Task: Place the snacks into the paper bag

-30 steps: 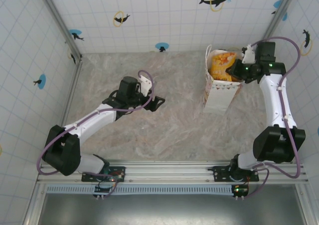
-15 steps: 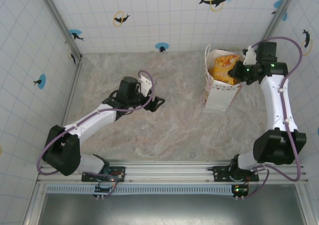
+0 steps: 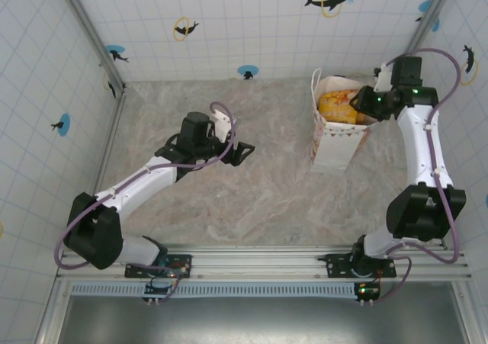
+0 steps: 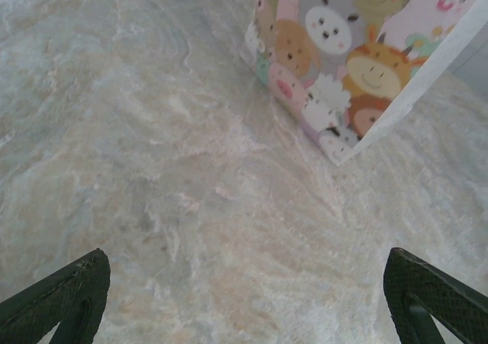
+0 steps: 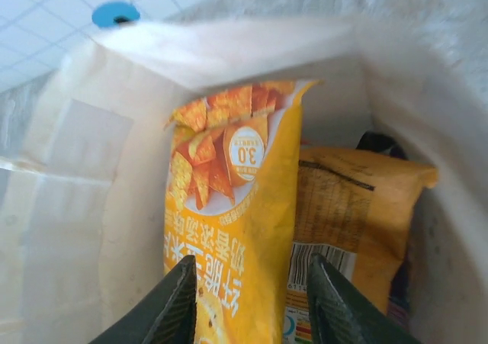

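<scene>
Dropping an orange packet [image 5: 229,207] into the paper bag [image 3: 335,149]; right gripper [image 5: 250,262] over the bag mouth, jaws parted either side of the packet top, apparently not pinching; another snack [image 5: 347,214] beside it inside; next: close jaws and go further in, onto the packet, bag walls close; left gripper [image 3: 242,152] left of bag, spread, empty.

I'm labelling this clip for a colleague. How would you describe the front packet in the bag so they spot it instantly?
Find the white paper bag, back right on the table. Inside, it is the bright yellow packet picturing triangular chips, not the duller orange packet with a barcode beside it.
</scene>
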